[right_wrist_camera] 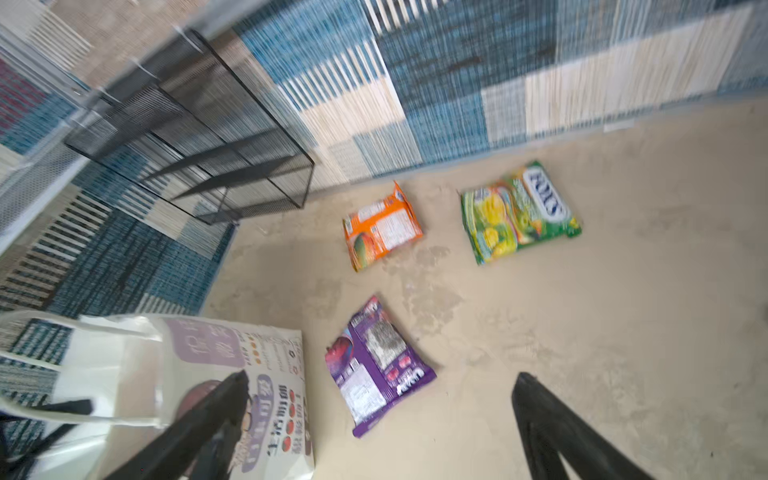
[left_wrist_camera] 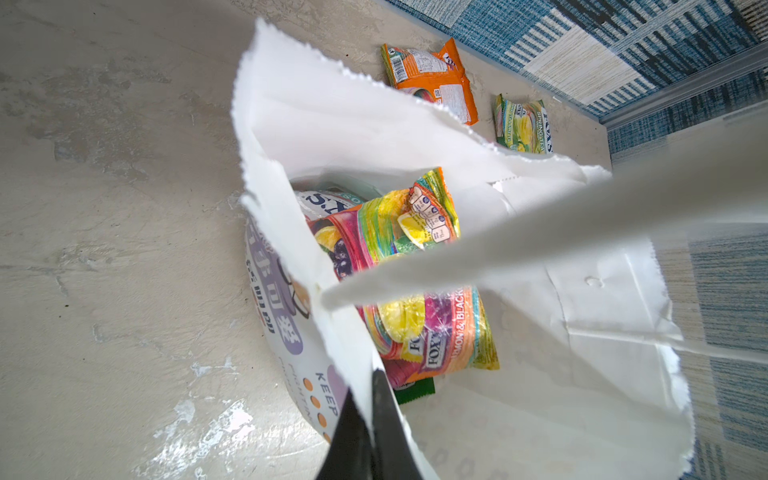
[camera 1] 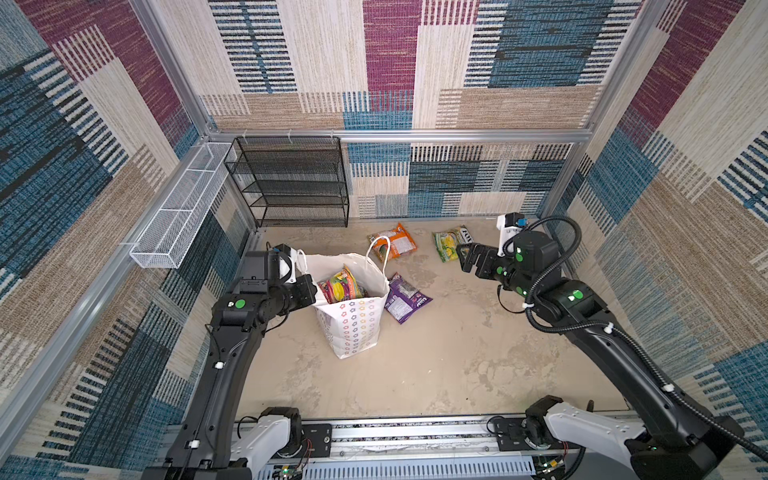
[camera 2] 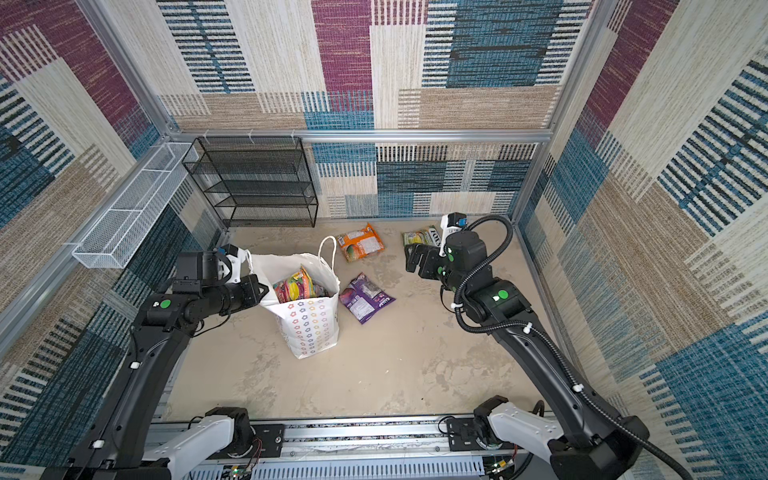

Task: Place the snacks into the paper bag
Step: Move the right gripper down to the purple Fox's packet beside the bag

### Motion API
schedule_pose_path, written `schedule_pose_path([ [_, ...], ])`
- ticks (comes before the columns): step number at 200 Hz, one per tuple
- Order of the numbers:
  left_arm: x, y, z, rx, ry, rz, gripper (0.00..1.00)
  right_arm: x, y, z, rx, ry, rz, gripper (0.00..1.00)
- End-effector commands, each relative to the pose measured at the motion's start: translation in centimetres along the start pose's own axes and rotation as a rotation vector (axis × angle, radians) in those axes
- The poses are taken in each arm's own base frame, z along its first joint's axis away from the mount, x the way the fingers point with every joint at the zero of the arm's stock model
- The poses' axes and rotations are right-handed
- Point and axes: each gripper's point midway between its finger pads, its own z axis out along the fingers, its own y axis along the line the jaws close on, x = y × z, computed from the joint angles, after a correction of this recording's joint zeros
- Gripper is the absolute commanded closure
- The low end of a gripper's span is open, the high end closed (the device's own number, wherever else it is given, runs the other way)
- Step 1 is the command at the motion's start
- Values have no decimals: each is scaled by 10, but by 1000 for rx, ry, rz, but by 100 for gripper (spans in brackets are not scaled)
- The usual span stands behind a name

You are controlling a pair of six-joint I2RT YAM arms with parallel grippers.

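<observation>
Left gripper (camera 1: 309, 291) is clamped on the bag (camera 1: 353, 328) rim, bag upright on the worktop (camera 1: 415, 374) with packets (camera 1: 343, 286) inside. Right gripper (camera 1: 464, 258) is wide apart, empty, near the green packet (camera 1: 446, 247); orange packet (camera 1: 395, 243) and purple packet (camera 1: 405, 297) lie loose by the bag.

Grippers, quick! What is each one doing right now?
Left gripper: closed on the paper bag rim.
Right gripper: open, holding nothing.

Tabletop (camera 1: 415, 374) bears paper bag (camera 1: 353, 328), 3 snacks (camera 1: 405, 298); black mesh rack (camera 1: 291, 183) hangs on the wall
</observation>
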Motion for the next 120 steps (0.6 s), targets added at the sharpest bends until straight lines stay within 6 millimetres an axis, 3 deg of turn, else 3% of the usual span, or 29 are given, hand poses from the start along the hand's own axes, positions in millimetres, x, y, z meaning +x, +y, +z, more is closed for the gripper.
schedule_pose_path([
  [1, -7, -1, -1, 0, -30, 32, 100, 20, 10, 22, -194, 50, 116, 0],
  [37, -7, -1, 1, 1, -25, 30, 100, 79, -13, 65, -207, 175, 215, 3],
  [54, -7, -1, 1, 1, -23, 30, 100, 98, -21, 82, -199, 224, 243, 6],
  [79, -7, -1, 1, 1, -25, 30, 100, 112, -29, 93, -215, 223, 302, 13],
  [120, -8, -2, -3, 3, -36, 33, 100, 127, -32, 112, -227, 261, 337, 15],
])
